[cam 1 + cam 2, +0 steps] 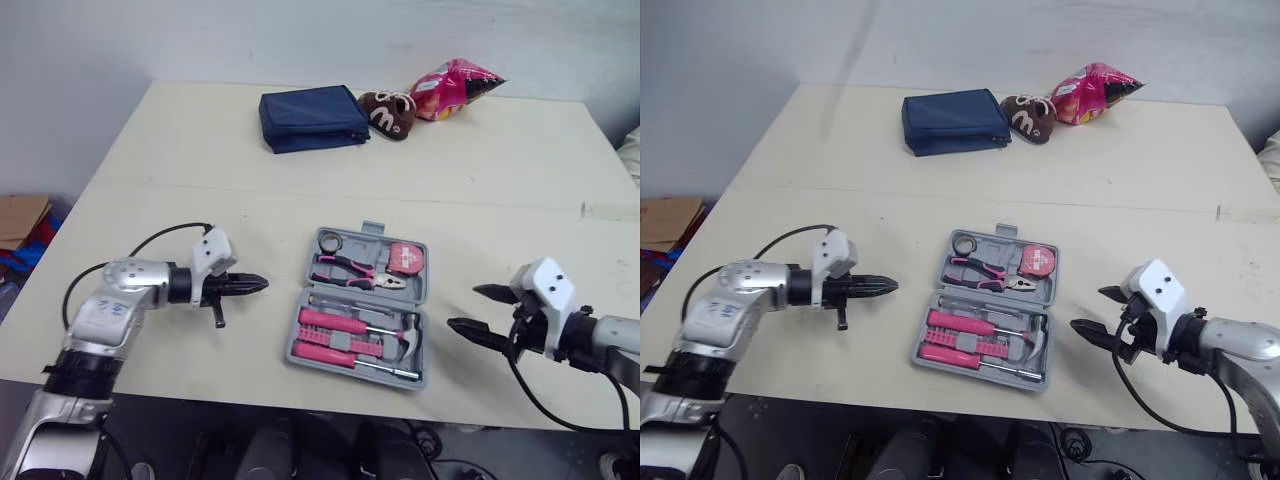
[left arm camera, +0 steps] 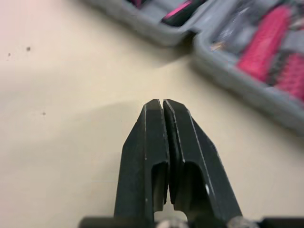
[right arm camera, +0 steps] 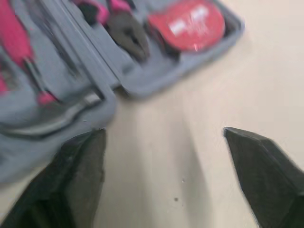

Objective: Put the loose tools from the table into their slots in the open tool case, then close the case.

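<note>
From my head, I see the grey plastic tool case [image 1: 372, 230] lying open and flat on the cream table [image 1: 180, 170]. In the case lie pink-handled pliers [image 1: 355, 270], a round red tape measure [image 1: 405, 257], pink-handled screwdrivers [image 1: 330, 322] and a small hammer [image 1: 405, 335]. My left gripper [image 1: 260, 284] is to the left of the case, near it but not touching. Its fingers are pressed together with nothing between them, and they point at the case. My right gripper [image 1: 463, 308] is to the right of the case, also near and not touching, with its fingers spread wide. Far behind the case lie a dark blue cloth pouch [image 1: 313, 118], a small brown shoe and a pink snack bag [image 1: 452, 88].

From my left wrist, my two black left fingers [image 2: 142, 156] are tight together over bare table. The case wall is just past their tips.

From my right wrist, my right fingers [image 3: 80, 180] stand far apart. The case edge lies just ahead of them, not between them.
</note>
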Robot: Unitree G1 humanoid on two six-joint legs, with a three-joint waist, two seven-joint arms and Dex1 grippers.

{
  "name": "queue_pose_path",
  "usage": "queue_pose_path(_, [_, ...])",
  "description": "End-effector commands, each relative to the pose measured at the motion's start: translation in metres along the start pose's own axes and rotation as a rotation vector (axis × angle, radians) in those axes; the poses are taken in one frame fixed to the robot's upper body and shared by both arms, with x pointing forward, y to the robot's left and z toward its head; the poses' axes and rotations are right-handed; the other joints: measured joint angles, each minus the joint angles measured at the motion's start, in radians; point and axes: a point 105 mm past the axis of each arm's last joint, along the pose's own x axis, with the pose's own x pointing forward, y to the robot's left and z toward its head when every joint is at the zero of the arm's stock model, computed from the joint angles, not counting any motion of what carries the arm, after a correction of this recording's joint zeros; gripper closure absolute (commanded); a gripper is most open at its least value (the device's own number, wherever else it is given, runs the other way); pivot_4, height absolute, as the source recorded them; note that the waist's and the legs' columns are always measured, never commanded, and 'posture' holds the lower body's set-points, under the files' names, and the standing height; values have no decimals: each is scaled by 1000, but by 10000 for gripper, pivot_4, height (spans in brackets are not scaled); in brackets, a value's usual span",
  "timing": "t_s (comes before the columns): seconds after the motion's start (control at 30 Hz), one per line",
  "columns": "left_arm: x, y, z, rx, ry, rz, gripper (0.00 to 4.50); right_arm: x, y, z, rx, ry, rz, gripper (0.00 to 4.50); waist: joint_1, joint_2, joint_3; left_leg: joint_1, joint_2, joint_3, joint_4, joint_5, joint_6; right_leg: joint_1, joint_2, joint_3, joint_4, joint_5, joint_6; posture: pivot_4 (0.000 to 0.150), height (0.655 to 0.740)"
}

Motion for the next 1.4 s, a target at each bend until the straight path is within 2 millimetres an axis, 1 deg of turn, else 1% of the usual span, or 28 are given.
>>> queue_pose_path(0.03, [13,-2,8,48,-20,-42,45000,15,3,1,-71,2,43,24221,-5,0,0,-1,0,1,0,0,0,-1,1,0,0,0,0,1500,7400])
queue_pose_path(0.07, [19,-3,9,50,-27,-48,45000,21,5,2,-83,-1,60,29935,-7,-1,0,-2,1,2,0,0,0,-3,2,-1,0,0,0,1500,7400])
queue_pose_path(0.1, [23,-4,10,53,-31,-51,45000,25,6,3,-91,-4,72,34626,-10,-1,0,-2,1,3,0,0,0,-3,2,-1,0,0,0,1500,7400])
queue_pose_path(0.13, [26,-3,10,53,-34,-51,45000,28,6,4,-96,-7,79,41015,-10,-1,0,-2,1,3,0,0,0,-3,2,-1,1,0,0,1500,7400])
queue_pose_path(0.17, [30,-4,10,59,-34,-52,45000,32,7,5,-97,-13,87,44677,-12,-1,0,-2,1,4,1,0,0,-4,2,-1,2,0,0,1500,7400])
queue_pose_path(0.23, [36,-5,10,78,-30,-58,45000,38,8,7,-99,-20,96,44677,-15,-1,1,-1,1,5,2,1,0,-5,2,-1,5,0,0,1500,7400])
queue_pose_path(0.33, [45,-9,20,66,-66,-70,45000,50,14,10,-90,-40,124,44677,-18,-1,1,0,1,6,3,1,0,-5,1,0,8,0,0,1500,7400])
queue_pose_path(0.43, [48,-17,24,70,-79,-106,45000,55,19,15,-103,-57,150,44677,-22,-1,1,0,1,6,3,1,0,-5,0,1,8,0,0,1500,7400])
queue_pose_path(0.5, [47,-29,22,69,-68,-148,45000,57,22,23,-92,-86,160,44677,-25,-1,1,-1,1,5,3,1,0,-5,0,1,8,0,0,1500,7400])
queue_pose_path(0.57, [46,-35,16,85,-39,-149,45000,57,23,27,-90,-90,164,44677,-29,-1,1,-1,1,5,3,1,0,-6,0,1,7,0,0,1500,7400])
queue_pose_path(0.63, [45,-29,14,61,-27,-85,45000,56,22,24,-89,-71,155,44677,-29,-1,1,-1,1,6,3,1,0,-6,0,1,7,0,0,1500,7400])
queue_pose_path(0.7, [42,-21,11,30,-17,-18,45000,53,19,21,-104,-54,138,44677,-28,-1,1,0,1,5,3,1,0,-5,0,2,8,0,0,1500,7400])
queue_pose_path(0.8, [30,-16,4,7,10,18,45000,45,13,18,-127,-28,101,44677,-28,-1,1,0,1,5,3,1,0,-5,-1,3,9,0,0,1500,7400])
queue_pose_path(0.87, [13,-8,-1,-30,29,71,45000,33,8,17,-131,2,73,44677,-28,-1,1,0,1,5,3,1,0,-5,-1,3,8,0,0,1500,7400])
queue_pose_path(0.9, [5,-6,-2,-49,32,86,42334,27,7,16,-120,20,67,44946,-30,-1,1,0,1,5,3,1,0,-5,-1,4,8,0,0,1500,7400])
queue_pose_path(0.97, [-10,-8,0,-56,32,90,36141,17,7,17,-106,52,66,38469,-34,-1,1,0,1,6,2,1,0,-6,-1,4,8,0,0,1500,7400])
queue_pose_path(1.0, [-15,-10,5,-72,24,89,32212,14,7,23,-88,42,57,35834,-35,-1,1,1,2,6,2,1,0,-6,-1,4,8,0,0,1500,7400])
queue_pose_path(1.03, [-19,-12,8,-83,20,88,27887,12,7,27,-74,33,51,31746,-34,-1,1,1,2,6,2,2,0,-5,-1,4,8,0,0,1500,7400])
queue_pose_path(1.1, [-23,-12,20,-163,-15,105,19128,11,2,39,-15,1,12,22199,-29,-1,1,1,2,5,2,2,0,-5,-4,6,8,1,-1,1500,7400])
queue_pose_path(1.17, [-22,-9,28,-262,-37,133,9609,12,-1,46,32,-10,-17,12182,-25,-2,1,1,2,5,3,2,0,-5,-6,6,8,1,-1,1500,7400])
queue_pose_path(1.2, [-21,-8,30,-295,-39,141,3784,13,-2,48,47,-9,-24,5579,-23,-2,1,1,1,3,3,2,0,-5,-6,5,8,1,-1,1500,7400])
queue_pose_path(1.23, [-17,-3,32,-357,-48,162,296,17,-5,49,102,-14,-48,2300,-21,-2,1,0,1,3,3,2,0,-5,-6,5,8,1,-1,1500,7400])
queue_pose_path(1.33, [-2,7,36,-518,-64,193,296,31,-11,49,234,-9,-97,2300,-22,-3,1,-1,0,2,3,2,0,-5,-3,3,8,1,-1,1500,7400])
queue_pose_path(1.4, [2,8,39,-557,-65,199,296,34,-13,49,262,-2,-117,2300,-25,-3,1,-2,0,3,3,2,0,-6,-2,3,8,1,-1,1500,7400])
